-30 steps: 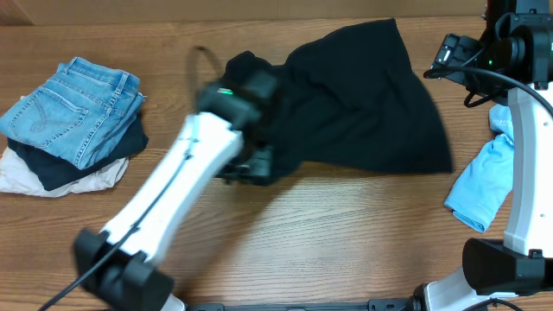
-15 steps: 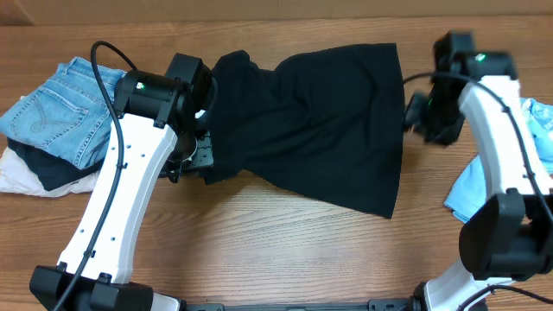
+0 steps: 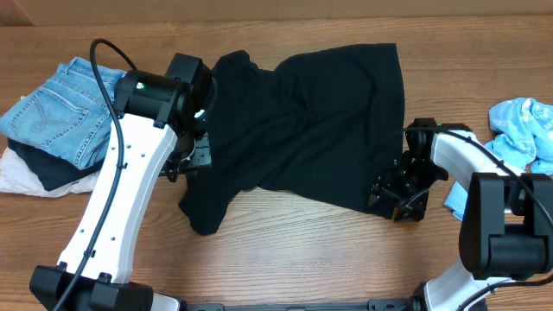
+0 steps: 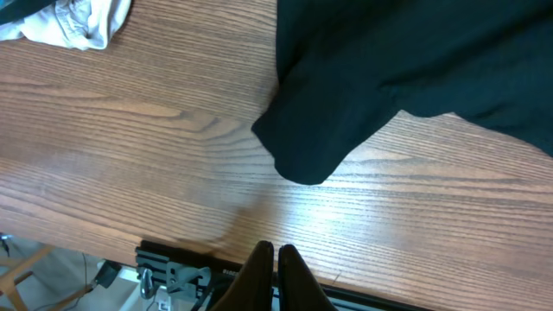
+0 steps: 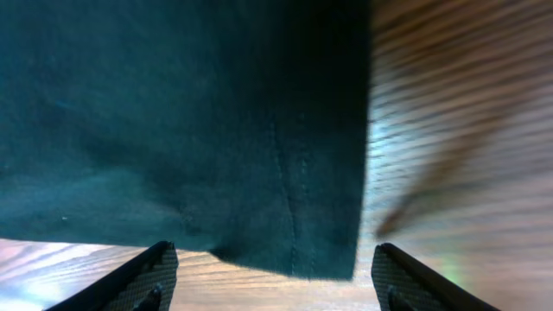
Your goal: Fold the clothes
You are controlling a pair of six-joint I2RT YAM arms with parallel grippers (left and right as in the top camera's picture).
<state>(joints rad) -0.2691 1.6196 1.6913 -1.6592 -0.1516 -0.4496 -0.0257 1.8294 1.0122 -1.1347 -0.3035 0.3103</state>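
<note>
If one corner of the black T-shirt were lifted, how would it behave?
Probably floppy: the black T-shirt lies rumpled with soft folds. Lifted by its edge at the right hand, it would likely sag and trail. Pushed, it would probably bunch on the table.

This looks like a robotics lab bench: a white left arm (image 3: 121,207) and right arm (image 3: 451,154) rise from bases at the near edge of a wood-grain table (image 3: 302,250). A black metal rail (image 4: 173,257) runs along that edge. A black cable (image 3: 93,52) loops over the left arm.
</note>
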